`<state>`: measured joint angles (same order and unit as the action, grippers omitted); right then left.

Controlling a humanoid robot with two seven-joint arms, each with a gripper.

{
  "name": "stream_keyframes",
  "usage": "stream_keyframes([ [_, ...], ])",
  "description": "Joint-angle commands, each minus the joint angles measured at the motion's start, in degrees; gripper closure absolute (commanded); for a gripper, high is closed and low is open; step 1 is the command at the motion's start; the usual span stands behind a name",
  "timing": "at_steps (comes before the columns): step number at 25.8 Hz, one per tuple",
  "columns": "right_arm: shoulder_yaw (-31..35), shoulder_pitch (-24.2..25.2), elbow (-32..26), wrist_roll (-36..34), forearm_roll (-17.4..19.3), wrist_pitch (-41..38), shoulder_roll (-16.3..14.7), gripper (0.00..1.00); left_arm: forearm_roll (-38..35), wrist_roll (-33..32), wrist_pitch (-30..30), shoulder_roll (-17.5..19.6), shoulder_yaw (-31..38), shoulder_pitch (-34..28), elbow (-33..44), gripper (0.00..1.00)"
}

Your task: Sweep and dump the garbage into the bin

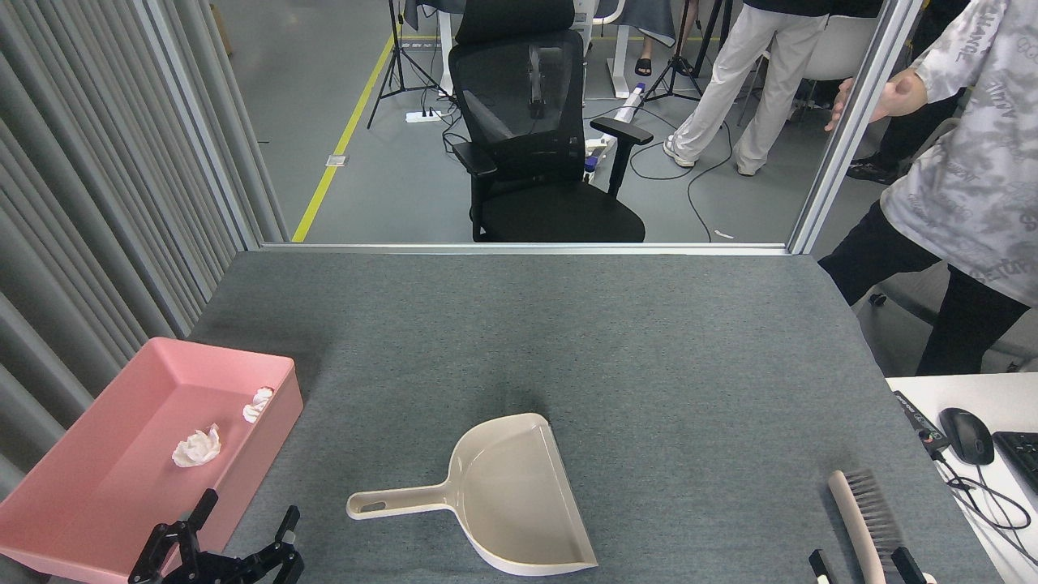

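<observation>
Your left gripper [243,523] sits spread wide and empty at the bottom edge, just over the near right wall of the pink bin [49,519], which already holds both pieces of garbage: one tissue ball [197,446] on its floor and a second tissue ball [259,404] against its right wall. Your right gripper [859,561] barely shows at the bottom right, its fingertips apart on either side of the brush [866,519] handle, not clamped. The empty beige dustpan [503,491] lies between them on the grey table [568,324].
</observation>
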<state>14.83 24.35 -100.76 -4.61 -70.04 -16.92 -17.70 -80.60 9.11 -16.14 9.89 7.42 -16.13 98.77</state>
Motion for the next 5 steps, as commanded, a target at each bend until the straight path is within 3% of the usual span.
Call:
stream_keyframes([
  [1,0.0,-0.1,0.0,-0.5,-0.1,-1.2,0.1,0.02,0.8,-0.1,0.0,-1.1,0.0,0.1,-0.2,0.00],
  [5,-0.1,0.0,0.0,-0.6,-0.5,-1.3,0.1,0.02,0.9,-0.6,0.0,-1.1,0.0,0.4,-0.3,0.00],
])
